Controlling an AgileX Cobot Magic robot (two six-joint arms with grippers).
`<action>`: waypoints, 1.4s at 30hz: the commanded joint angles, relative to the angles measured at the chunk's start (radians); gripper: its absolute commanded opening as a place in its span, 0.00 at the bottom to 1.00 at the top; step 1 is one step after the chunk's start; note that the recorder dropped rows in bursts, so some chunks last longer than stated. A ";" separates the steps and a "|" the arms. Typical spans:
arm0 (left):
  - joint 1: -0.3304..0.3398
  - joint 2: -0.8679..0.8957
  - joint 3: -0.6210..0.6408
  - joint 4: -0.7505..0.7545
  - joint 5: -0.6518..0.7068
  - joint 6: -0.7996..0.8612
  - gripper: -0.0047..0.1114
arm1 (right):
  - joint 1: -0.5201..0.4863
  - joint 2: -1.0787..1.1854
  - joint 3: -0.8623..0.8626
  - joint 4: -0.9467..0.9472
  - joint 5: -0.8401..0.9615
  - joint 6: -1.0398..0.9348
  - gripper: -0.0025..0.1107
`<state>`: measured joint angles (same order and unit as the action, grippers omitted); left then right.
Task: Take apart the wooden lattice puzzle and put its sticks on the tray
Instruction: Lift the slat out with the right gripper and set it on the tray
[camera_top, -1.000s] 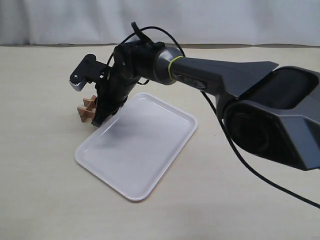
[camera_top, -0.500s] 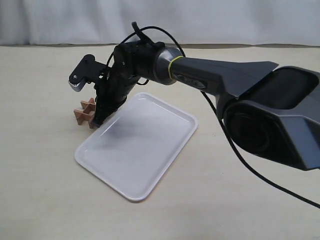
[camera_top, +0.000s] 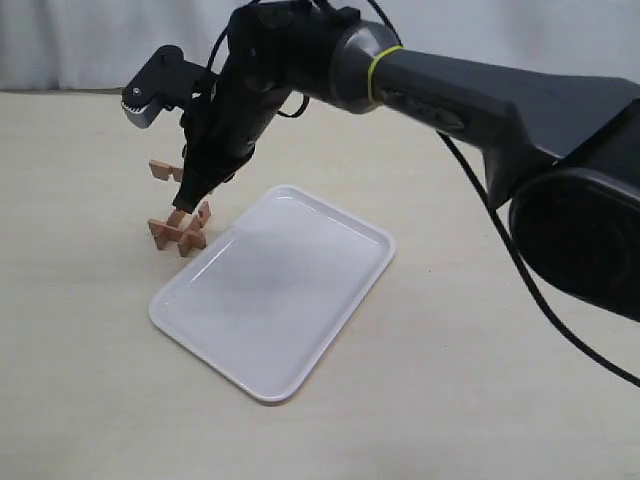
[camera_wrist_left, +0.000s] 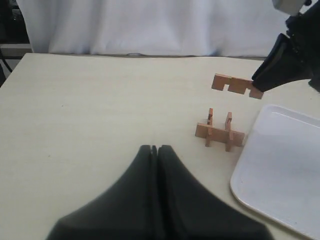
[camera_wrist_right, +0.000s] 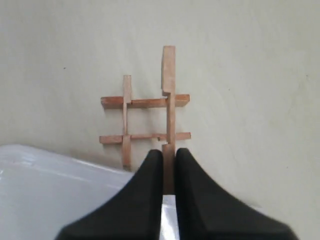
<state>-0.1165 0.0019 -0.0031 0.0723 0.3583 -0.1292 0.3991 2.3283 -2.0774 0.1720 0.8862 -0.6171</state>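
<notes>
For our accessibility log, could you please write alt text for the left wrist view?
The black right gripper holds one notched reddish-brown wooden stick above the three-stick wooden lattice puzzle, beside the white rectangular plastic tray. The black left gripper is shut, empty.

The lattice puzzle left of the tray, one stick in the air
The lattice puzzle stands on the table just beside the tray's left rim, near its far corner; the stick hangs above and slightly behind the lattice puzzle, gripped at one end by the right gripper, clear of the tray
</notes>
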 joint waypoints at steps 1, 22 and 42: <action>0.000 -0.002 0.003 0.005 -0.012 -0.003 0.04 | -0.025 -0.074 -0.003 -0.005 0.160 0.004 0.06; 0.000 -0.002 0.003 0.005 -0.014 -0.003 0.04 | -0.120 -0.112 0.361 -0.158 -0.149 0.164 0.06; 0.000 -0.002 0.003 0.005 -0.014 -0.003 0.04 | -0.118 -0.118 0.381 -0.180 -0.149 0.213 0.42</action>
<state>-0.1165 0.0019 -0.0031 0.0723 0.3583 -0.1292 0.2838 2.2275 -1.6866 0.0000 0.7342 -0.4063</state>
